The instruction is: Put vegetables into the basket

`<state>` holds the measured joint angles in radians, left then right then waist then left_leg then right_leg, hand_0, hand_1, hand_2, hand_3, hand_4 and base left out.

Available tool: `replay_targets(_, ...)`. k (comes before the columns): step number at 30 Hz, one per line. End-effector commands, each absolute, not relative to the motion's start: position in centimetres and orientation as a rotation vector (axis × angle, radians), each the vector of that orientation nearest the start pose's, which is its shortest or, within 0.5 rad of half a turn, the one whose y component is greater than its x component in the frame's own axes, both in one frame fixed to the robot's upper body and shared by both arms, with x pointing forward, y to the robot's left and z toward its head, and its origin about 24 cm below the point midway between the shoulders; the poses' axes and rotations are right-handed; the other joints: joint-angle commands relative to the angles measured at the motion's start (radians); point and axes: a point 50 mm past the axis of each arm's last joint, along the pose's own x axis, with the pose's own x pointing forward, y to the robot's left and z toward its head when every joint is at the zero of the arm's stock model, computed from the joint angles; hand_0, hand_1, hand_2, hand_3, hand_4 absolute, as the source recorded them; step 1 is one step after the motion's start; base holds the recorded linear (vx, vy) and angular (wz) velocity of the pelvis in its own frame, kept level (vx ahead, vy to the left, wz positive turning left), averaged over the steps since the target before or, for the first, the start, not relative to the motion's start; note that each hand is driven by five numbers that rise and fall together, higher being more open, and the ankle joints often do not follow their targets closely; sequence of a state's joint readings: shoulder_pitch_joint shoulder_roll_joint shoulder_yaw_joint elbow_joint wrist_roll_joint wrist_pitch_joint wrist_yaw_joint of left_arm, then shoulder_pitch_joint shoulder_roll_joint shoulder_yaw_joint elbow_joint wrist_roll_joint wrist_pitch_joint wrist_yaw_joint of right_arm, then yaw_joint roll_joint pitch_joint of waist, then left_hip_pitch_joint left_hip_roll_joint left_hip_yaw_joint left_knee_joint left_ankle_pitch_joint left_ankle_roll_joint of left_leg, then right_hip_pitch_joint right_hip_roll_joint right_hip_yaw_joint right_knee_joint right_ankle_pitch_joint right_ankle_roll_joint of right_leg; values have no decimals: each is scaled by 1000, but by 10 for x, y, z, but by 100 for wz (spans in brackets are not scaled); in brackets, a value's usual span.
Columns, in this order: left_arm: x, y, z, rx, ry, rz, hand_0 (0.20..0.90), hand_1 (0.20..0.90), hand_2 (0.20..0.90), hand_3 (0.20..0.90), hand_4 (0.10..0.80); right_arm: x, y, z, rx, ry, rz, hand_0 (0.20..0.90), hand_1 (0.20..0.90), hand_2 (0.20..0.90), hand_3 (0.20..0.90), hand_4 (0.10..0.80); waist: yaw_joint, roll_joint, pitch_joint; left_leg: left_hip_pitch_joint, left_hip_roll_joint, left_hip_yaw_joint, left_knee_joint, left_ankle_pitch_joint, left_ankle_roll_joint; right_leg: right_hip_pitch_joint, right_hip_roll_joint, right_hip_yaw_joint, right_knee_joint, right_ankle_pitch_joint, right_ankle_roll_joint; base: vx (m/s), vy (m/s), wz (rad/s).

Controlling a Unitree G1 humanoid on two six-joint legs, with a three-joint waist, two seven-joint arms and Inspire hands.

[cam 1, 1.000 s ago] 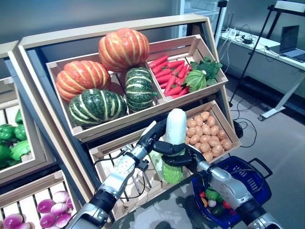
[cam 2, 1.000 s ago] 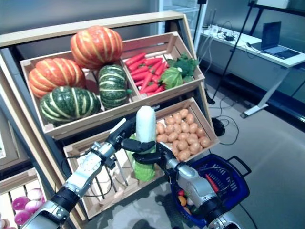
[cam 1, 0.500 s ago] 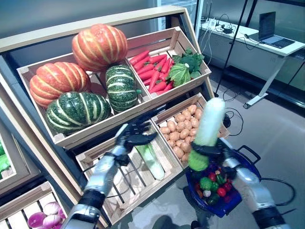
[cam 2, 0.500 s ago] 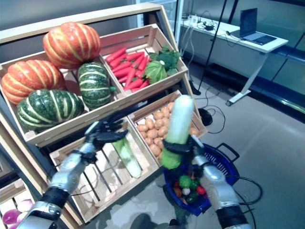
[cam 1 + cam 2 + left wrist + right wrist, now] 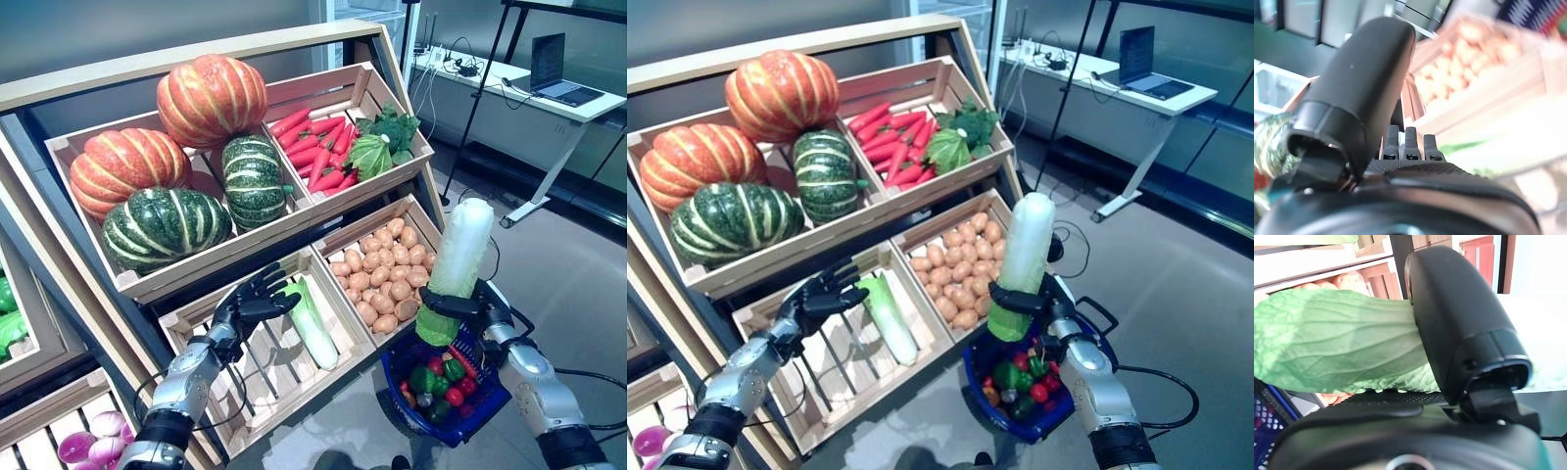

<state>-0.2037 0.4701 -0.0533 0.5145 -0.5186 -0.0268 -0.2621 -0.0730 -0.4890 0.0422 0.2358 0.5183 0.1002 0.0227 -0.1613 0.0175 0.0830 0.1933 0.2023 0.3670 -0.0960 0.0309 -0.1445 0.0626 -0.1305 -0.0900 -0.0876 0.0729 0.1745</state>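
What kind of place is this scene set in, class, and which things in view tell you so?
Probably a mock grocery stall inside a lab or office: slanted wooden display crates hold striped orange and green pumpkins and small tan potatoes, while a grey desk with an open laptop stands behind.

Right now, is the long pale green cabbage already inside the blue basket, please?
Not yet. The right hand holds the long pale green cabbage upright above the blue basket, its leafy end over the rim.

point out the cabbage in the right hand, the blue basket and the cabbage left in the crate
held cabbage [image 5: 458, 257], left eye view, its pale upper stalk above the right hand
blue basket [image 5: 490, 411], left eye view, its near right rim
crate cabbage [image 5: 888, 315], right eye view, middle of its pale stalk
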Motion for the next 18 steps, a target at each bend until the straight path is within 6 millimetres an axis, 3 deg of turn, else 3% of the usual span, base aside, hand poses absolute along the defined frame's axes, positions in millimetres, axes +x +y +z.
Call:
replay_targets(1, 304, 280, 109, 446, -196, -26, 900, 900, 900, 900, 800, 276, -288, 70, 61, 11, -209, 300, 300, 300, 300, 400, 21, -11, -61, -46, -67, -20, 9, -27, 63, 34, 30, -53, 11, -45, -14, 0, 0, 0)
replay_targets(5, 303, 294, 141, 892, -327, 72, 900, 900, 900, 900, 800, 261, -325, 50, 72, 126, -349, 300, 300, 300, 300, 400, 17, -11, -61, -47, -67, -10, 9, -25, 60, 28, 31, -53, 19, -44, -14, 9, -4, 0)
replay_targets(8, 301, 298, 151, 1102, -386, 116, 900, 900, 900, 900, 800, 249, -342, 35, 116, 202, -414, 300, 300, 300, 300, 400, 13, -9, -59, -49, -65, -1, 16, -25, 61, 20, 30, -51, 43, -54, -15, 11, -5, 0)
replay_targets(12, 301, 300, 160, 1303, -465, 141, 900, 900, 900, 900, 800, 238, -353, 21, 184, 272, -461, 300, 300, 300, 300, 400, 8, -8, -31, -76, -57, 11, 81, -38, 65, -22, 28, -55, 139, -89, -24, -25, -26, -3)
replay_targets(18, 316, 289, 200, 1469, -653, 147, 900, 900, 900, 900, 800, 240, -362, 17, 277, 275, -502, 300, 300, 300, 300, 400, 17, -25, 62, -223, -15, 8, 310, -104, 64, -160, -7, -99, 337, -135, -38, -150, -91, -13)
